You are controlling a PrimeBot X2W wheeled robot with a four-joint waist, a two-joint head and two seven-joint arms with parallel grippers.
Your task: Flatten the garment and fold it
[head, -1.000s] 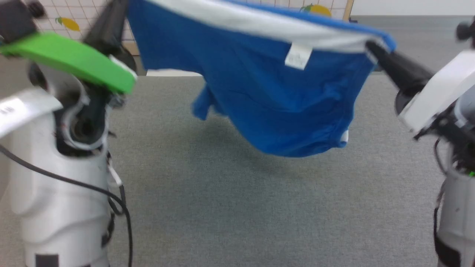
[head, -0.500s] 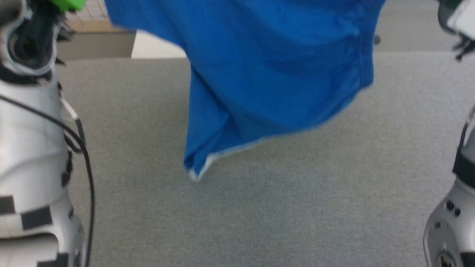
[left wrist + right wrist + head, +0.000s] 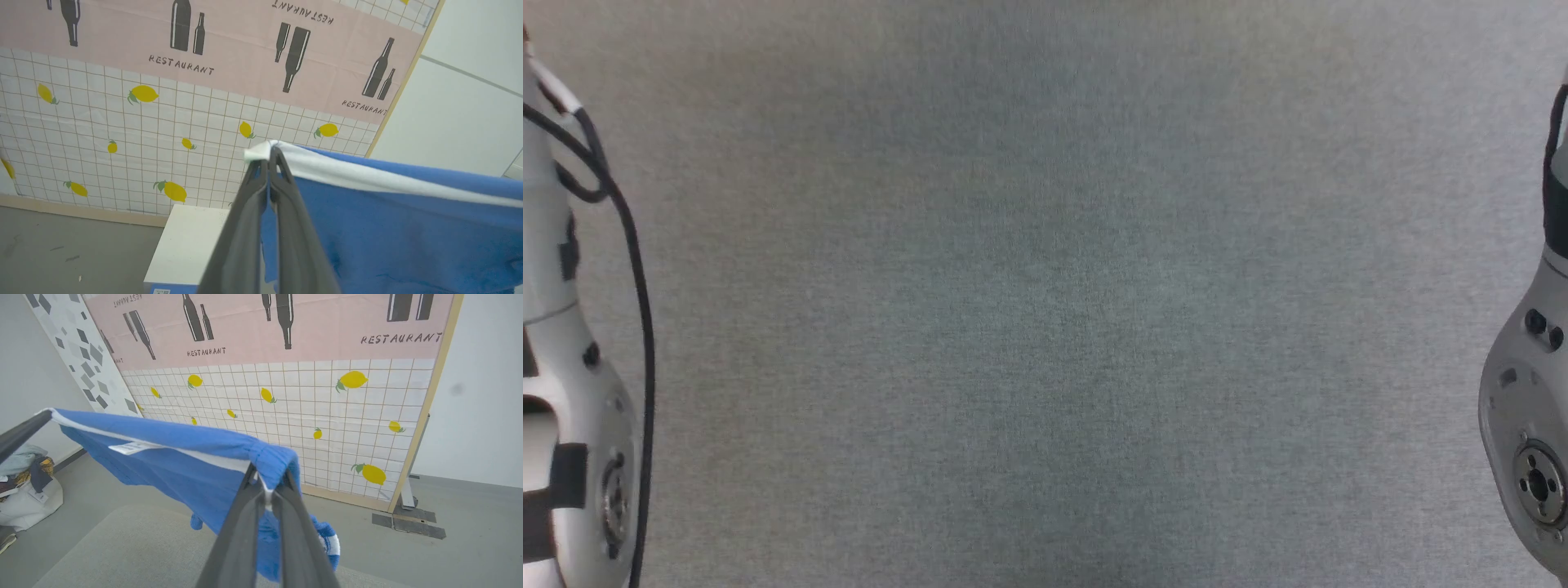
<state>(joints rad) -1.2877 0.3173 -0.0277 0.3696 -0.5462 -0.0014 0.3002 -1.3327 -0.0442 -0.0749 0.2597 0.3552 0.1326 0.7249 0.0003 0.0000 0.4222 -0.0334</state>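
Observation:
The garment (image 3: 388,228) is bright blue with a white band along its top edge, and it hangs stretched in the air between my two grippers. In the left wrist view my left gripper (image 3: 269,153) is shut on one white-trimmed corner. My right gripper (image 3: 267,473) is shut on the gathered blue edge of the garment (image 3: 184,457) at the other end. A small white label (image 3: 130,448) shows below the white band. My left gripper's dark finger (image 3: 20,430) holds the far corner in the right wrist view. The head view has my pale forearms (image 3: 572,408) at its side edges.
The grey table surface (image 3: 1045,327) lies below the garment. Behind it stands a panel (image 3: 327,408) printed with lemons and bottles, on a foot (image 3: 408,522). A white box (image 3: 188,241) sits by the panel. A pile of bags and cloth (image 3: 24,490) lies on the floor.
The head camera has tilted down, so the whole picture shifted. The garment held between both grippers unfurled lower, then passed out of the top of that view together with the grippers.

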